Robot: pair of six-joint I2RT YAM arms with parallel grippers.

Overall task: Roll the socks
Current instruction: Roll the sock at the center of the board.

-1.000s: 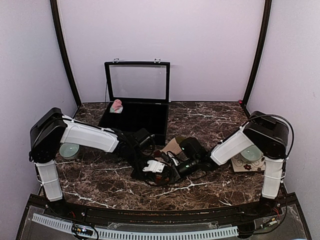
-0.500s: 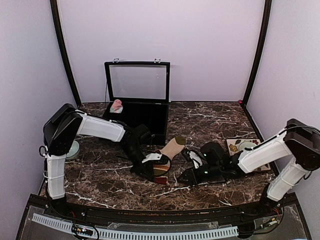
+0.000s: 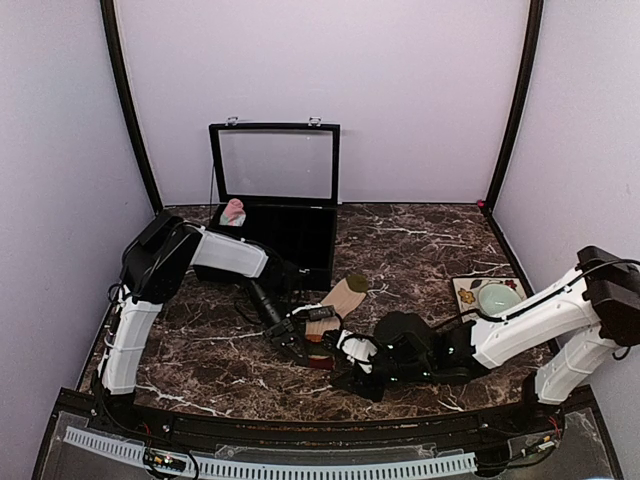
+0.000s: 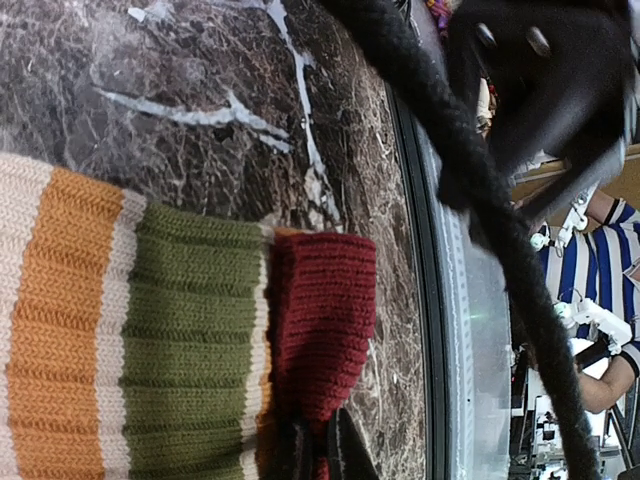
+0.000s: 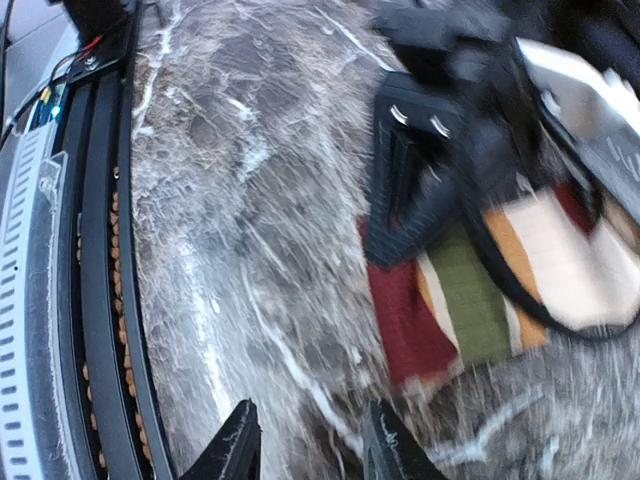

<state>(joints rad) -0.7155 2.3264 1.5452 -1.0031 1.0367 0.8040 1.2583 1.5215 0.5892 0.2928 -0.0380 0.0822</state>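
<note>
Maroon knit, the cuff [image 4: 320,320] of the tan striped sock [image 3: 338,300], is sitting pinched in the left gripper [image 4: 322,452], whose fingers are pressing together on its edge. Out from that pinch, the olive and orange bands are lying flat and unrolled on the marble table [image 3: 200,350], with the toe end pointing back past the right side of the black case [image 3: 270,240]. The right gripper [image 5: 310,450] is hovering just beside the cuff, toward the table's front edge. Its fingers are spread with only marble between them, gripping nothing. Farther back, the pink sock [image 3: 234,212] is sitting bunched in the left corner of the open case. It is too small to tell how neatly it is rolled, but it looks dealt with. I judge roughly half is done: the tan sock is showing no turns yet, so its rolling from the cuff and its stowing are waiting.
</note>
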